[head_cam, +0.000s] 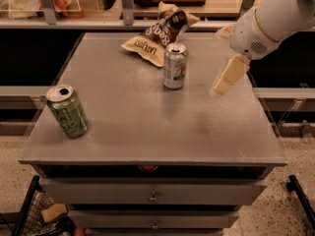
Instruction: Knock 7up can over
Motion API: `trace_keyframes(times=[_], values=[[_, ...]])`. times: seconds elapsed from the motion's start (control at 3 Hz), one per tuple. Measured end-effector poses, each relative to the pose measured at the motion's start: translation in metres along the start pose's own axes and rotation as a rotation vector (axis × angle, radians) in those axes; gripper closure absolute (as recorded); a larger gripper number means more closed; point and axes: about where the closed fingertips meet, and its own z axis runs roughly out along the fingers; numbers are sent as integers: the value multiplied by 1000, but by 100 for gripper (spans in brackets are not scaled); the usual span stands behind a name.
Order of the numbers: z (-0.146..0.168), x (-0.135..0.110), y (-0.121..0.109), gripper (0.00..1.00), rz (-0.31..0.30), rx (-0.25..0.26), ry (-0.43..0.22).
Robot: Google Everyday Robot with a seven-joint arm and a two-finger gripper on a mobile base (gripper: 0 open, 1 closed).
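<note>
The 7up can [174, 66], silver-white with green lettering and a small red mark, stands upright on the grey table [147, 127], just in front of a chip bag. My gripper [228, 75] hangs from the white arm at the upper right, over the table's right part. It is to the right of the can, about a can's height away, and not touching it.
An all-green patterned can [68, 111] stands upright near the table's left front edge. A brown and yellow chip bag [158, 33] lies at the back behind the 7up can. Drawers [153, 195] sit under the tabletop. A shelf runs behind the table.
</note>
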Motion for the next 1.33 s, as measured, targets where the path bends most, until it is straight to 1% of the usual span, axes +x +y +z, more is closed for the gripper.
trace_keyframes(times=[0.33,0.67,1.0,1.33], values=[[28,-16,-11,0,7,-31,-104],[55,-26,-19,0,26,-66,-192],[81,-33,-28,0,57,-98,-269],[98,-41,-34,0,83,-129,-342]])
